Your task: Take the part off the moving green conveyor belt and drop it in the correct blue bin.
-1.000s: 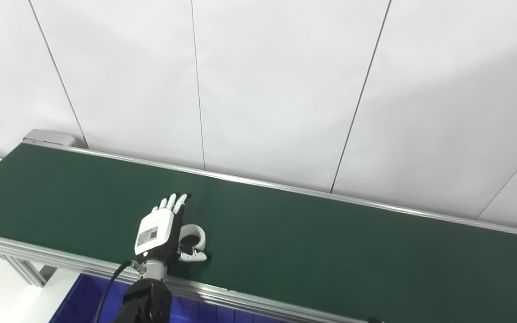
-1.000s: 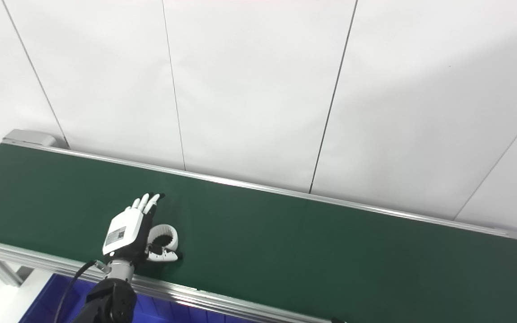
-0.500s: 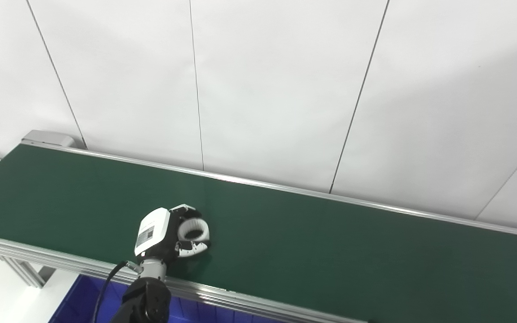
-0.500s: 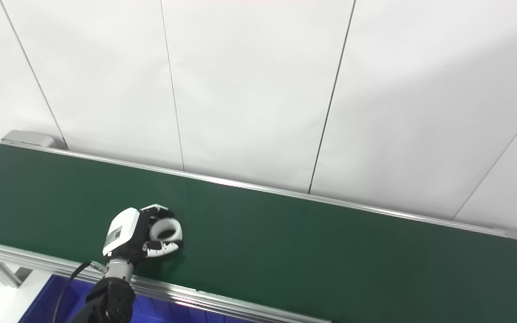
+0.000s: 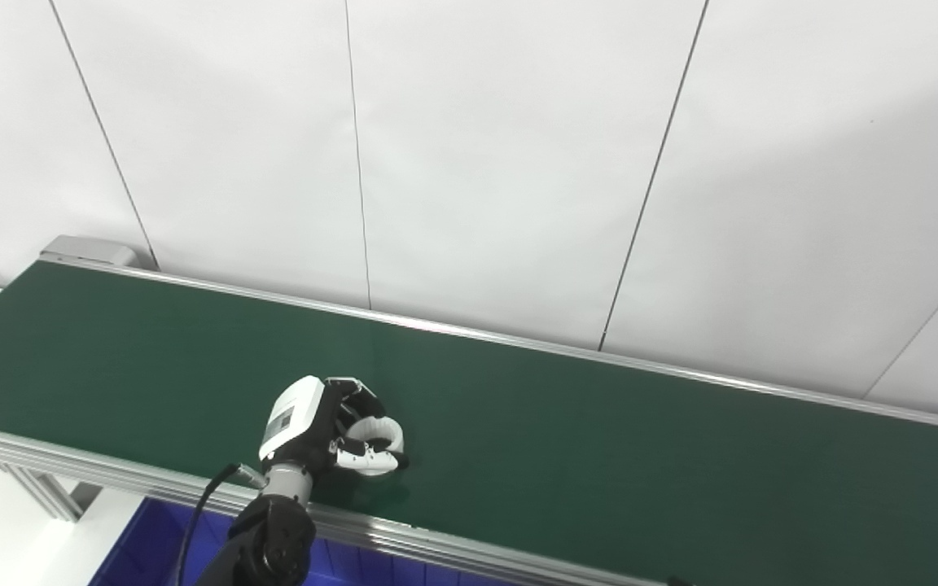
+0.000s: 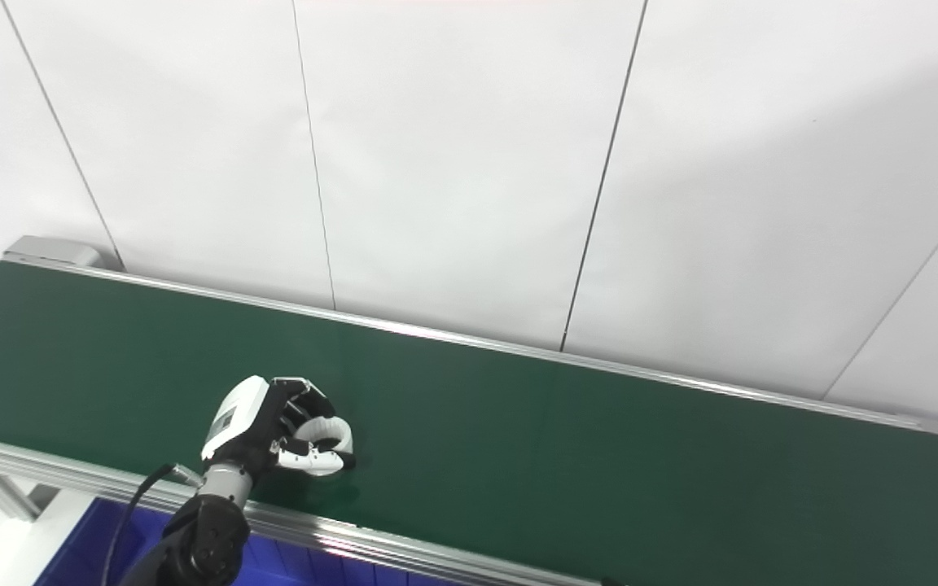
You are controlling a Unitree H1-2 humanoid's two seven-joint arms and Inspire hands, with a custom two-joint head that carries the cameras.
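Label on left hand [image 5: 306,419] unreadable; fingers [image 5: 355,389] round part [image 5: 378,429].

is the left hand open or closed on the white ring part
Closed on it: the left hand has its fingers curled over the white ring part and its thumb beneath, above the green conveyor belt.

I see my left robot hand [image 5: 314,425]. Its back is a smooth white shell with a small grey sticker on it. The fingers [image 5: 367,461] are white with black parts between them and black tips. The wrist [image 5: 288,482] is a short silver tube. Below it the arm [image 5: 261,547] is black and round. A thin black cable [image 5: 200,509] loops from the wrist down along the arm.
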